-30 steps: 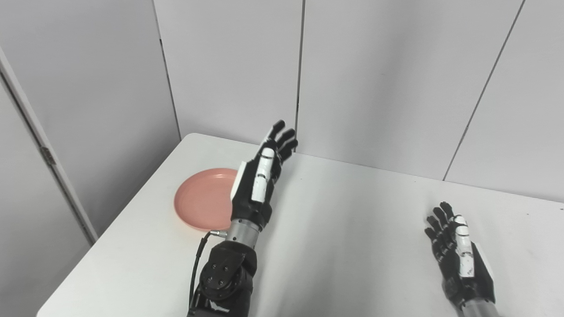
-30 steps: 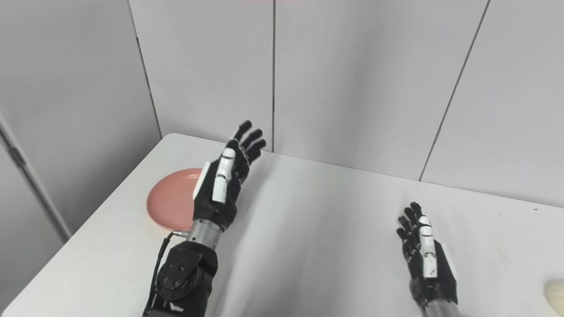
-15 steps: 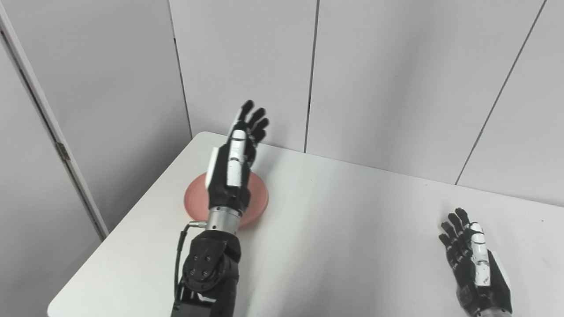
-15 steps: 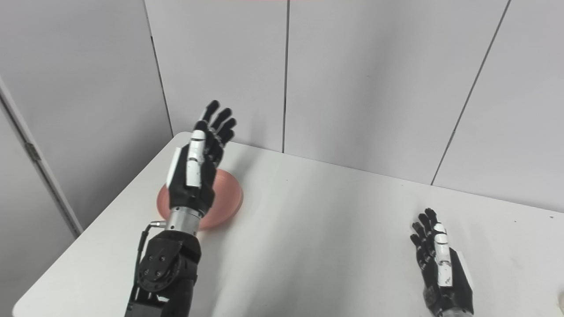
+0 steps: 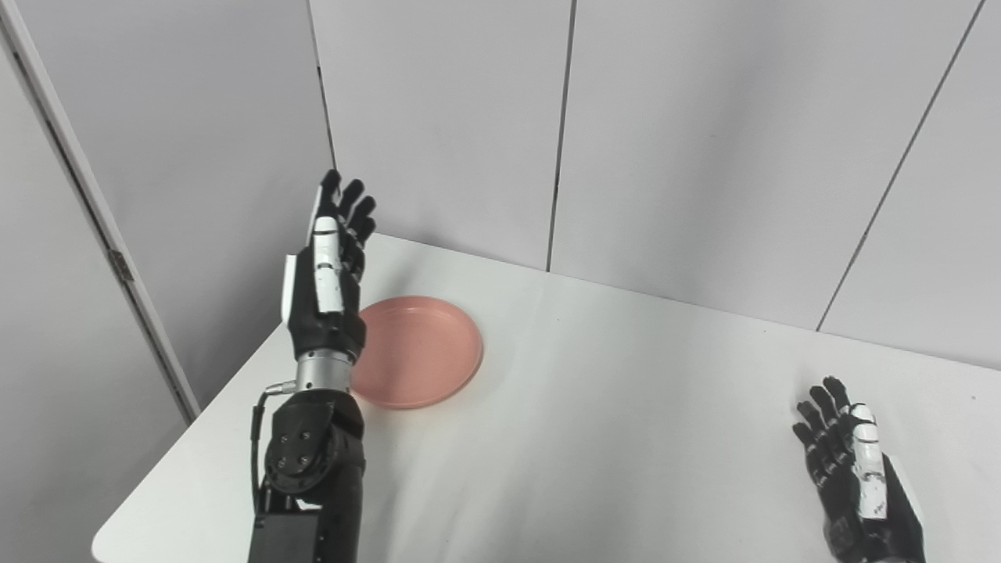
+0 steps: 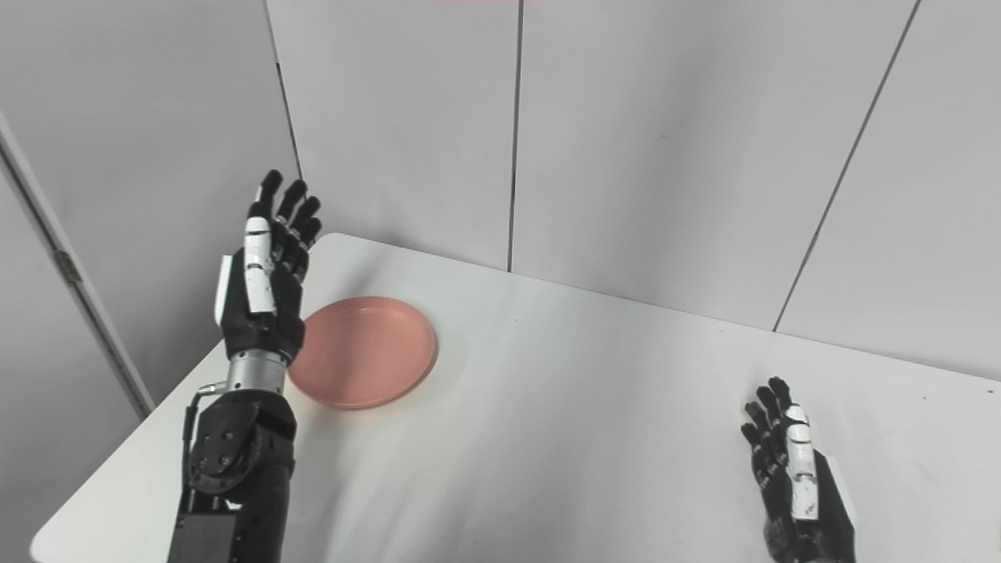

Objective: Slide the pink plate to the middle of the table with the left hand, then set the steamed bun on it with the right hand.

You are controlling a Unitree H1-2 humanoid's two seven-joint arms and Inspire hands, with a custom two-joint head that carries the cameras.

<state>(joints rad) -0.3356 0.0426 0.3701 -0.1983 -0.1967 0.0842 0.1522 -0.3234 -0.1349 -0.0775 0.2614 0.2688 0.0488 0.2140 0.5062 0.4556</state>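
The pink plate point(image 5: 418, 349) lies empty on the white table point(image 5: 610, 438), near its far left corner. My left hand point(image 5: 324, 274) is raised above the table's left edge, just left of the plate, fingers straight and apart, open and holding nothing. My right hand point(image 5: 856, 477) rests low at the table's right front, palm facing left, fingers spread, open and empty. No steamed bun shows in either view.
Grey wall panels point(image 5: 665, 141) stand close behind the table's far edge. The table's left edge point(image 5: 195, 438) runs just under my left forearm.
My left hand has swung from right of the plate, over it, to its left side and risen. The camera has panned left, so the bun at the right edge has left the view.
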